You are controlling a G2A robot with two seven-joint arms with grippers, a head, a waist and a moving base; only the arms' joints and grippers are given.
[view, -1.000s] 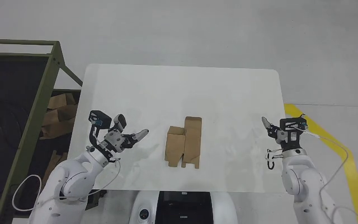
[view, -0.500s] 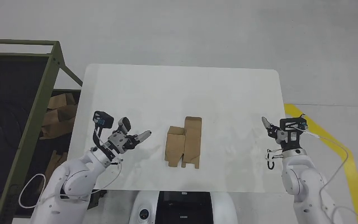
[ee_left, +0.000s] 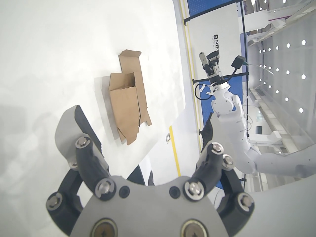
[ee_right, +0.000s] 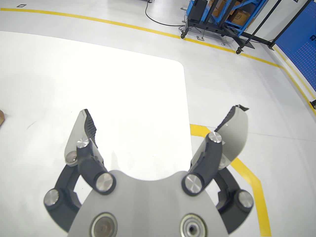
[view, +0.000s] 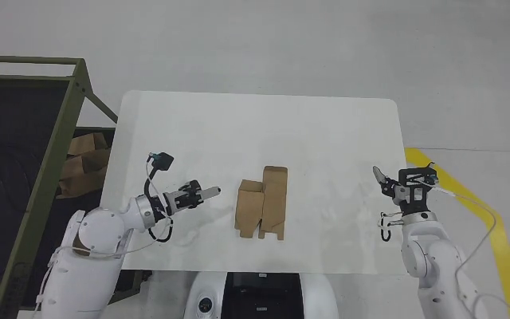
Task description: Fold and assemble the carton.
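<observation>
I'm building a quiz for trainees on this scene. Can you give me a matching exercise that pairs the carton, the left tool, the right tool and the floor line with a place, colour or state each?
Column one:
1. carton
2. left tool
3. right tool
4. floor line

Column two:
a. open, by the table's right edge
b. yellow
c. brown, not yet assembled, mid-table
d. open, over the table, pointing towards the carton

Pairs: 1-c, 2-d, 3-a, 4-b

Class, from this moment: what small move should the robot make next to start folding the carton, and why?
Probably bring the left gripper across to the brown cardboard carton: its jaws stand open, pointing at the carton with bare white table between. The right gripper, also open, sits farther off.
</observation>
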